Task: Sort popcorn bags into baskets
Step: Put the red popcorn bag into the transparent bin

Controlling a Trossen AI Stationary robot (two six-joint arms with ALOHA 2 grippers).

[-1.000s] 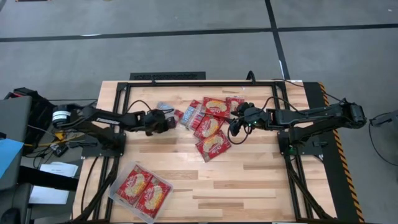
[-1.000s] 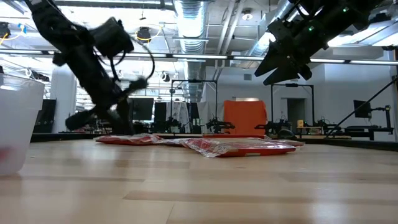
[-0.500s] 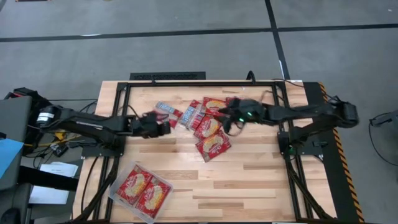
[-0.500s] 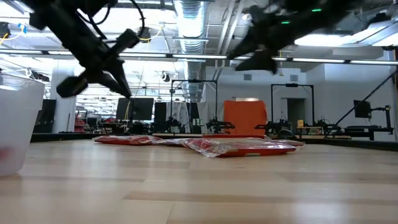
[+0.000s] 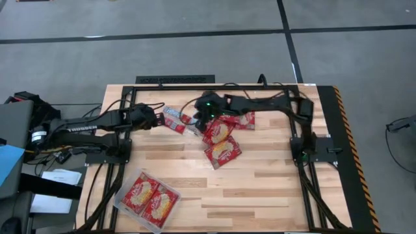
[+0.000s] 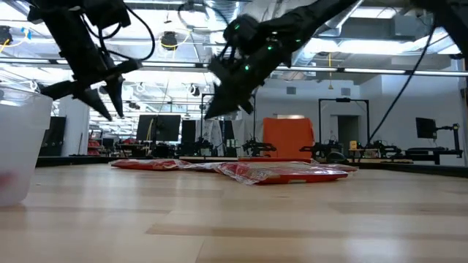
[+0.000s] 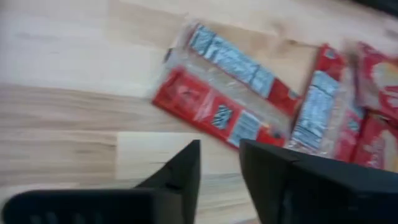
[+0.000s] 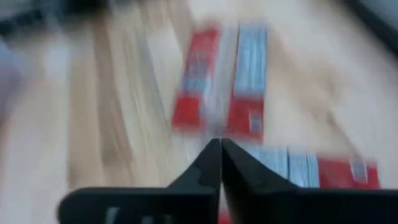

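Several red popcorn bags lie flat in a loose pile at the table's far middle. One bag showing blue-white parts lies apart at the pile's left. Two more bags lie in the clear basket at the near left. My left gripper hovers just left of the separate bag, open a little, with nothing between its fingers. My right gripper, reached far across, hangs shut above the pile's left edge, clear of the bags.
A black frame runs round the table's far part and both arm bases. The table's near half right of the basket is bare wood. In the low view the basket's wall stands at the left.
My right gripper has swept toward the table's left edge, from the pile's right side to above its left edge, and has shut. My left gripper has drawn back toward the left edge, risen, and opened a little.
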